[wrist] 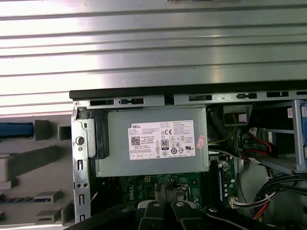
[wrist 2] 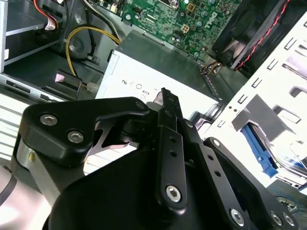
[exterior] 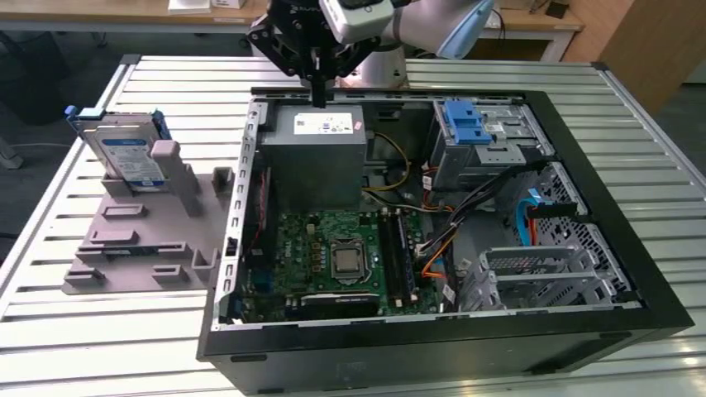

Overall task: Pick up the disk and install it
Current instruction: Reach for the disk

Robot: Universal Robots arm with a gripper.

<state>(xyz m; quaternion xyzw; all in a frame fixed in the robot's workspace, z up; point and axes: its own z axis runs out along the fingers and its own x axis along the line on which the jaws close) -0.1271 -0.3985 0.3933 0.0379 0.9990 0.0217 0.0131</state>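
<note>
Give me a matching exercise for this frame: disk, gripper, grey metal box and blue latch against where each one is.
1 disk
2 gripper
3 grey metal box
4 blue latch

A above the open case, over the grey metal box
B upright in the grey holder on the table, at the exterior view's left
C inside the case, next to the green board
D on the drive cage, at the exterior view's right

Pairs: 1-B, 2-A, 3-C, 4-D.
</note>
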